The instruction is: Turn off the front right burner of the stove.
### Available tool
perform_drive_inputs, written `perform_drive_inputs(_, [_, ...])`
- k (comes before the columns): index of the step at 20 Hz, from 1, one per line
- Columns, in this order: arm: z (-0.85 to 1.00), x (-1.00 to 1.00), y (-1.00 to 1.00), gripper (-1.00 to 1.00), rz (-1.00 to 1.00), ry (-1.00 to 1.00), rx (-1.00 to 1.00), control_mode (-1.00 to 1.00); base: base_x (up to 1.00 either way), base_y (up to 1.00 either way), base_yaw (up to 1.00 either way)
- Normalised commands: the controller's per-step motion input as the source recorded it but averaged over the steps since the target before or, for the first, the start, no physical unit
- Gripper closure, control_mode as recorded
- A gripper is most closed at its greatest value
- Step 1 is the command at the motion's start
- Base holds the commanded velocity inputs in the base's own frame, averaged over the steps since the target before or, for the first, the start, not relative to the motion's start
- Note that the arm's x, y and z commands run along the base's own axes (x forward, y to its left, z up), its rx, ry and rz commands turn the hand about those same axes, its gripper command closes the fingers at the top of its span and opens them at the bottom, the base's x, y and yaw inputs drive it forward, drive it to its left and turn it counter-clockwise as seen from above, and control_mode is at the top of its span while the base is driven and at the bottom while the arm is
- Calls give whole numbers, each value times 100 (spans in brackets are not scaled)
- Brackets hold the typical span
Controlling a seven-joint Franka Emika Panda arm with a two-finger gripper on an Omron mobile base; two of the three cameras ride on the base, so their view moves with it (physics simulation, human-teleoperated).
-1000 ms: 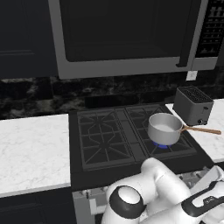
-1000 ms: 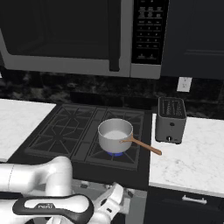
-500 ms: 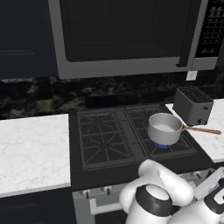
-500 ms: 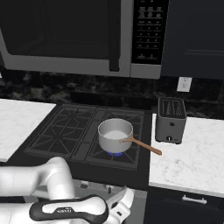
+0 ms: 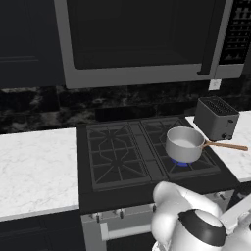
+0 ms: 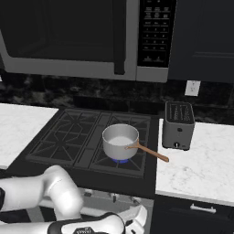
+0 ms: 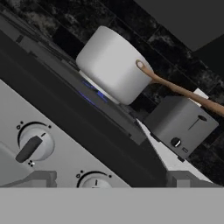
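The black stove (image 5: 117,158) (image 6: 68,137) carries a steel saucepan (image 5: 184,143) (image 6: 120,140) with a wooden handle on its front right burner (image 5: 180,163) (image 6: 120,161), where a blue flame (image 7: 92,92) shows under the pan. My gripper (image 7: 112,180) is open, low in front of the stove's steel front (image 7: 65,131). One round knob (image 7: 34,143) with a dark lever sits toward the left fingertip (image 7: 41,178). A second knob (image 7: 95,181) lies between the fingertips, half cut off. Nothing is held.
A grey toaster (image 5: 215,117) (image 6: 178,125) (image 7: 179,124) stands on the white counter right of the stove. A microwave (image 5: 142,39) hangs above the cooktop. My white arm (image 5: 186,220) (image 6: 59,192) crosses low before the oven front.
The arm has swung further right and lower across the stove's front. The saucepan, flame and toaster stay where they were.
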Motion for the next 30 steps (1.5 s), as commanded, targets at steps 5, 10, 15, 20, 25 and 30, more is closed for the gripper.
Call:
perform_drive_inputs(5, [-1,10,0,-100,0,0,2,-100,0,0,0])
perform_drive_inputs(10, [0,15,0,-100,0,0,0,-100,0,0,0])
perform_drive_inputs(15, [0,16,8,-100,0,0,0,-100,0,0,0])
perform_drive_inputs(20, [0,12,0,-100,0,0,3,-100,0,0,0])
perform_drive_inputs(25, [0,15,0,-100,0,0,4,-100,0,0,0])
perform_drive_inputs(30, [-4,17,0,-100,0,0,6,-100,0,0,0])
